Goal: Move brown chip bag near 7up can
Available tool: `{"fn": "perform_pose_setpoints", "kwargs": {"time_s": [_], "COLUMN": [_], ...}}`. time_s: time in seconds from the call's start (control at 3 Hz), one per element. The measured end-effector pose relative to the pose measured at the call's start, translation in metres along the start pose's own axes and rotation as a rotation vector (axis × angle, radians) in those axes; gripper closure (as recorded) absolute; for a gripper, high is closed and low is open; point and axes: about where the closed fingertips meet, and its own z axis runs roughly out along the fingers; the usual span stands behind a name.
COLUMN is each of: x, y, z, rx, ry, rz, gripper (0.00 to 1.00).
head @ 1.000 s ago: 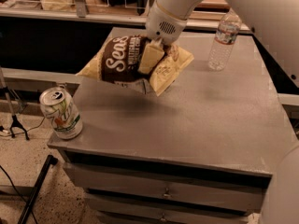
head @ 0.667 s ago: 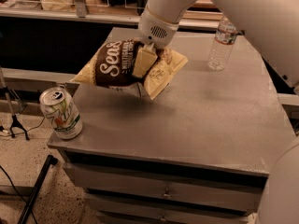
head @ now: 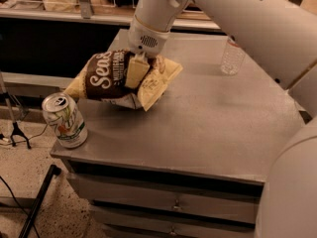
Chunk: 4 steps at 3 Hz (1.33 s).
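Observation:
The brown chip bag [head: 106, 77] is dark brown with white script and pale yellow edges. It hangs crumpled in my gripper [head: 142, 69], a little above the grey table top [head: 208, 128]. The gripper is shut on the bag's right half, one finger [head: 135, 72] pressed across its front. The 7up can [head: 65, 120], silver-white with green and red marks, stands upright at the table's front left corner. The bag's left end is just above and behind the can, a small gap between them.
A clear plastic water bottle [head: 232, 56] stands at the back right of the table. My white arm [head: 257, 29] crosses the upper right. Drawers [head: 168, 202] sit under the table top. A dark stand leg [head: 37, 202] and cable lie on the floor at left.
My gripper has carried the bag leftward and toward the table's front, closer to the can. The can and bottle have not moved.

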Motion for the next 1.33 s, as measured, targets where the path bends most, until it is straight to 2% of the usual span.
{"fn": "perform_pose_setpoints", "kwargs": {"time_s": [0.33,0.67,1.0,1.33], "x": [-0.006,-0.01,-0.013,-0.014], "y": [-0.002,-0.002,-0.001,-0.002], "z": [0.005,0.01,0.018,0.019], "rx": [-0.006,-0.009,-0.021,-0.019], "ry": [0.0,0.001,-0.012,-0.013], "rz": [-0.005,-0.001,0.002,0.001], "gripper": [1.0,0.89,0.58,0.36]}}
